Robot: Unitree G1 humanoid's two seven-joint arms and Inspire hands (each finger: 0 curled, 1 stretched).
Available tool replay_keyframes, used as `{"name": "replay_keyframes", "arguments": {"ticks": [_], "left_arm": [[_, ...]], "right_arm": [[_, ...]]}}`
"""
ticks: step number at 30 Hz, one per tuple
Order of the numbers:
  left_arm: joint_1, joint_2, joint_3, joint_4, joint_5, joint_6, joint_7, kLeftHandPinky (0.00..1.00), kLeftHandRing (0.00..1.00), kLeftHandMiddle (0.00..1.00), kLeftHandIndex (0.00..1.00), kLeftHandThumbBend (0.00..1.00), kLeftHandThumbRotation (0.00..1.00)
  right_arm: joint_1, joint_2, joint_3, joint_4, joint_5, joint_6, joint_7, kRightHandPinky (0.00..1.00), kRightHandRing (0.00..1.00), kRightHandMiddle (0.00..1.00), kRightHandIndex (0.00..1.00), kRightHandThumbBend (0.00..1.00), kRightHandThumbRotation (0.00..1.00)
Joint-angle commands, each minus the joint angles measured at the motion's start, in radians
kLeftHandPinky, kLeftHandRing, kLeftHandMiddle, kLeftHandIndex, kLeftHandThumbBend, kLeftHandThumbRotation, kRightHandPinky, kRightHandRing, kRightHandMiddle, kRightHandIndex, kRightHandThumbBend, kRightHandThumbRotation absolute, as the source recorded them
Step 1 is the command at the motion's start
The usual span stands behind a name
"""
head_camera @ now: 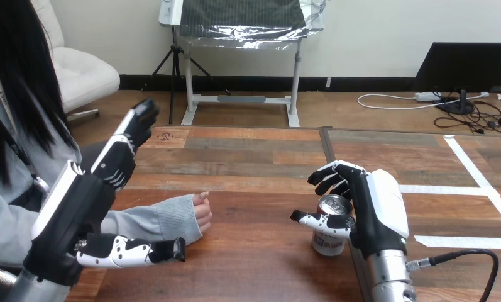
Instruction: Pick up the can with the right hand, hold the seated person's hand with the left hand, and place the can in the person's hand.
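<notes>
I find the can (329,242) upright on the worktop (254,157), lower centre-right of the frame, long axis vertical. The right hand (376,207) stands against its right side, fingers curled behind the rim and thumb across the front. It is wrapped round the can, which is not yet lifted.

The left hand (109,163) is spread at lower left, beside the person's hand (202,214); I see no grasp. Bare worktop lies between the can and the person's hand, so I judge the leftward carry unobstructed.
</notes>
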Motion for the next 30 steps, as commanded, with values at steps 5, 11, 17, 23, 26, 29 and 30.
{"name": "replay_keyframes", "arguments": {"ticks": [5, 11, 17, 23, 26, 29, 30], "left_arm": [[-0.044, 0.017, -0.002, -0.059, -0.025, 0.024, -0.004, 0.96, 1.00, 1.00, 0.98, 1.00, 0.35], [-0.044, 0.018, -0.003, -0.064, -0.030, 0.038, -0.012, 0.98, 1.00, 1.00, 0.99, 1.00, 0.34], [-0.048, 0.013, 0.000, -0.061, -0.025, 0.029, -0.014, 1.00, 1.00, 1.00, 0.99, 1.00, 0.35], [-0.042, 0.014, -0.002, -0.067, -0.028, 0.036, -0.018, 1.00, 1.00, 1.00, 0.99, 1.00, 0.36], [-0.039, 0.012, 0.000, -0.068, -0.027, 0.034, -0.017, 1.00, 1.00, 1.00, 0.99, 1.00, 0.36], [-0.039, 0.012, 0.001, -0.066, -0.027, 0.033, -0.018, 1.00, 1.00, 1.00, 0.99, 1.00, 0.36], [-0.039, 0.011, 0.001, -0.065, -0.029, 0.031, -0.019, 1.00, 1.00, 1.00, 0.99, 1.00, 0.36]], "right_arm": [[-0.081, -0.001, -0.020, -0.023, 0.040, -0.028, 0.025, 0.36, 0.40, 0.49, 0.52, 0.84, 0.00], [-0.077, 0.003, -0.021, -0.024, 0.051, -0.040, 0.034, 0.36, 0.41, 0.49, 0.52, 0.84, 0.00], [-0.070, 0.010, -0.034, -0.022, 0.080, -0.052, 0.066, 0.39, 0.44, 0.51, 0.56, 0.85, 0.00], [-0.059, 0.020, -0.058, -0.021, 0.132, -0.086, 0.130, 0.43, 0.50, 0.56, 0.60, 0.87, 0.00], [-0.053, 0.027, -0.075, -0.020, 0.165, -0.103, 0.169, 0.46, 0.54, 0.60, 0.63, 0.90, 0.00], [-0.047, 0.035, -0.093, -0.019, 0.194, -0.110, 0.204, 0.50, 0.58, 0.63, 0.65, 0.94, 0.00], [-0.045, 0.036, -0.094, -0.019, 0.198, -0.112, 0.208, 0.51, 0.59, 0.64, 0.66, 0.95, 0.00]]}}
